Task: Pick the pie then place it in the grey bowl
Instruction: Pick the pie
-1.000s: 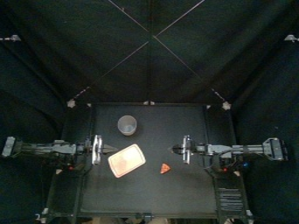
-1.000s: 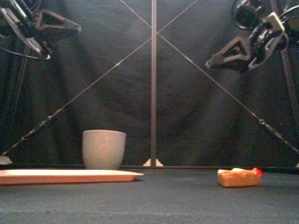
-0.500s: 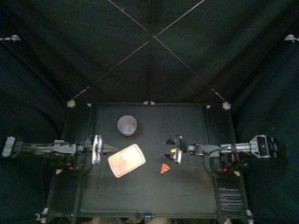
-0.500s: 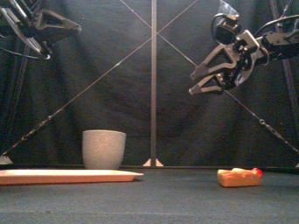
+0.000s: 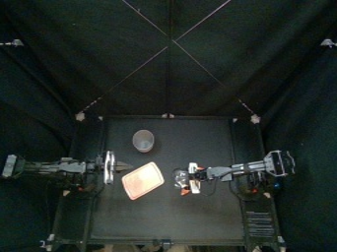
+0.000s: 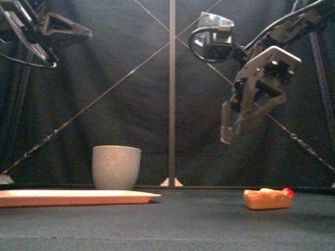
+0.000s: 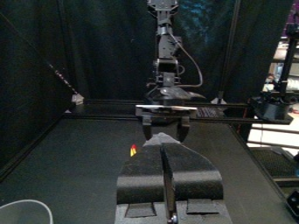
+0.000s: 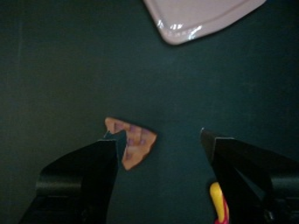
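Observation:
The pie (image 6: 265,198), an orange-brown wedge, lies on the table at the right (image 8: 131,142). My right gripper (image 6: 230,129) hangs open well above it, jaws pointing down. In the right wrist view the wedge lies between the two jaws, nearer one of them. The tall grey speckled cup (image 6: 117,166) stands upright at the back left (image 5: 144,142). My left gripper (image 5: 102,169) rests shut at the left, high above the table (image 7: 167,171).
A flat pink tray (image 5: 141,181) lies left of the pie, in front of the cup (image 6: 72,197); its corner shows in the right wrist view (image 8: 193,19).
My right arm has swung left and down from the right side until its open gripper is over the pie. The left arm, cup, tray and pie have not moved.

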